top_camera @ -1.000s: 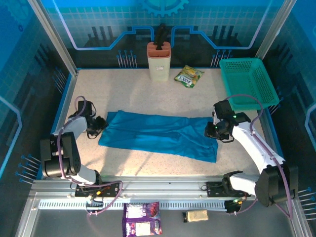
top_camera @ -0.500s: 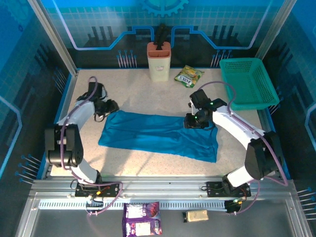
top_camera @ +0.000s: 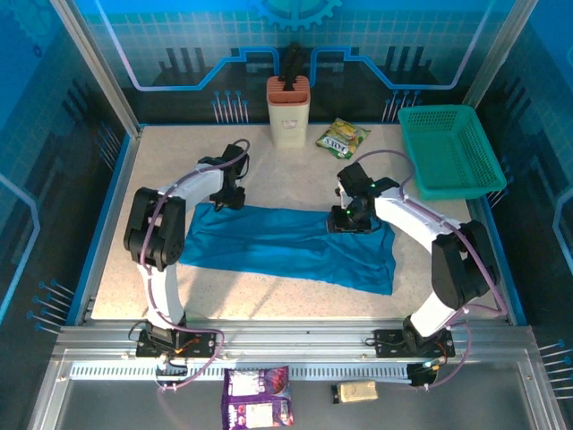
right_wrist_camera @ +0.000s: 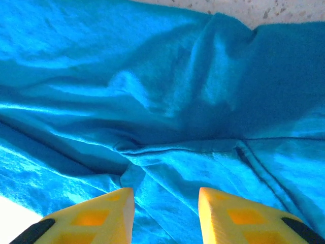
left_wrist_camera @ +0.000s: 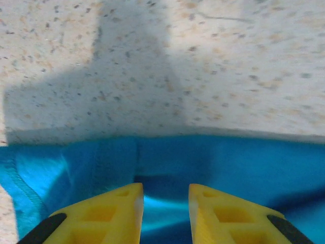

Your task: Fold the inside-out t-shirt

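Note:
The inside-out t-shirt lies flat on the table as a long blue strip running left to right. My left gripper sits at the shirt's far edge near its left end. In the left wrist view its yellow fingers stand apart over the cloth edge, so the left gripper is open, with bare table beyond. My right gripper hovers at the far edge toward the right end. In the right wrist view the right gripper is open over wrinkled blue cloth and a seam.
A beige holder with dark handles stands at the back centre, with a green snack packet next to it. A teal mesh basket sits at the back right. A purple packet lies beyond the front rail.
Both grippers have left the shirt's two ends and swung to its far edge, the left one moving right, the right one moving left. The shirt lies as before.

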You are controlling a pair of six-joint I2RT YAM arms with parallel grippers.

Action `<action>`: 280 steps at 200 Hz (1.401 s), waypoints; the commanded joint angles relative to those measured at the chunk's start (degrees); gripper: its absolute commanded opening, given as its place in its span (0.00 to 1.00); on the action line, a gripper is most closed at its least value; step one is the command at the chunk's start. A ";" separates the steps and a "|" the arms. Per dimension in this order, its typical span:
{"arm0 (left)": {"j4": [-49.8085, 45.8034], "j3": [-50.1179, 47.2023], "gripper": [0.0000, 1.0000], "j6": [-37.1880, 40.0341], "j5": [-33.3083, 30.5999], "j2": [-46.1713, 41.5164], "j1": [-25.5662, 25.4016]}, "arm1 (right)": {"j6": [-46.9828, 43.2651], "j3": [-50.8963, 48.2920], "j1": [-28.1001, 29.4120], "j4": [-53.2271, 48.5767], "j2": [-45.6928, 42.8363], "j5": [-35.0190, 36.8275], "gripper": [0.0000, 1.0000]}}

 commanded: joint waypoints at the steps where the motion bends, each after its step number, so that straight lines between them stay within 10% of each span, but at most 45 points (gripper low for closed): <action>1: -2.80 2.88 0.32 3.87 -10.59 2.46 0.11 | 0.42 -1.61 0.36 0.69 1.65 -0.13 0.39; 125: -4.61 8.82 0.35 6.53 -8.84 10.98 1.69 | 0.09 -6.83 -2.49 3.32 4.07 -0.06 0.44; 280: -7.73 15.82 0.00 7.46 -4.60 6.90 8.66 | 0.31 -10.58 -6.94 5.01 5.00 1.87 0.41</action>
